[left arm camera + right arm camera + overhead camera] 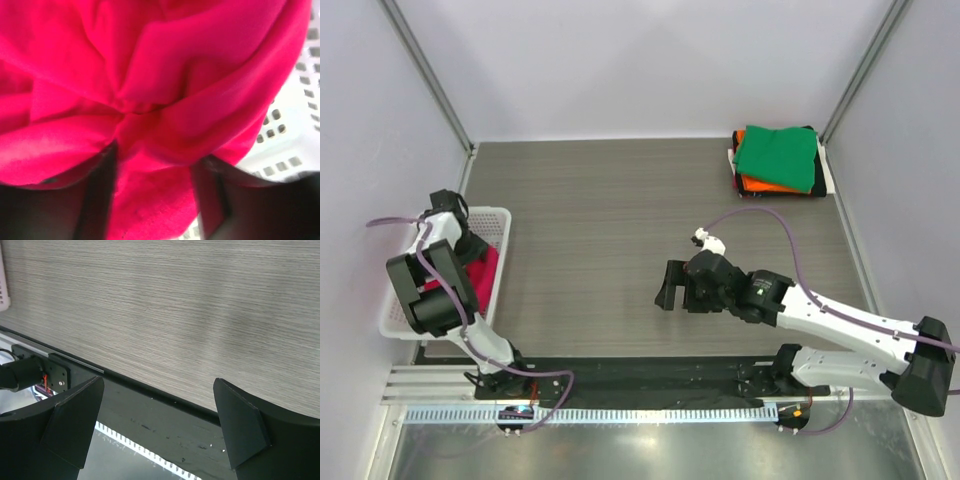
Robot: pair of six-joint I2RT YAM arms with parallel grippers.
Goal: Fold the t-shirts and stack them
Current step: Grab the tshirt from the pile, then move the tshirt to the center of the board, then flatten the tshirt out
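Pink shirt [150, 75]: crumpled, lying in the basket; its folds fill most of the left wrist view
Basket [503, 216]: white plastic mesh, at the left edge of the tabletop [610, 220], beside the left arm
Left gripper [155, 170]: pointed down into the basket and pressed into the pink shirt; fingers [97, 200] stand apart with a fold of cloth bulging between them; whether they clamp it cannot be told
Stack [775, 170]: folded shirts at the far right corner of the tabletop
Green shirt [778, 150]: top of the stack, a neat rectangle
Orange shirt [760, 186]: under the green, near edge showing
Dark shirt [817, 183]: under the orange, showing at the right and near edges
White shirt [731, 160]: lowest, a slim edge at the left side
Right gripper [159, 385]: spread wide, nothing between the fingers; hangs well above bare tabletop near the front middle, well apart from basket and stack
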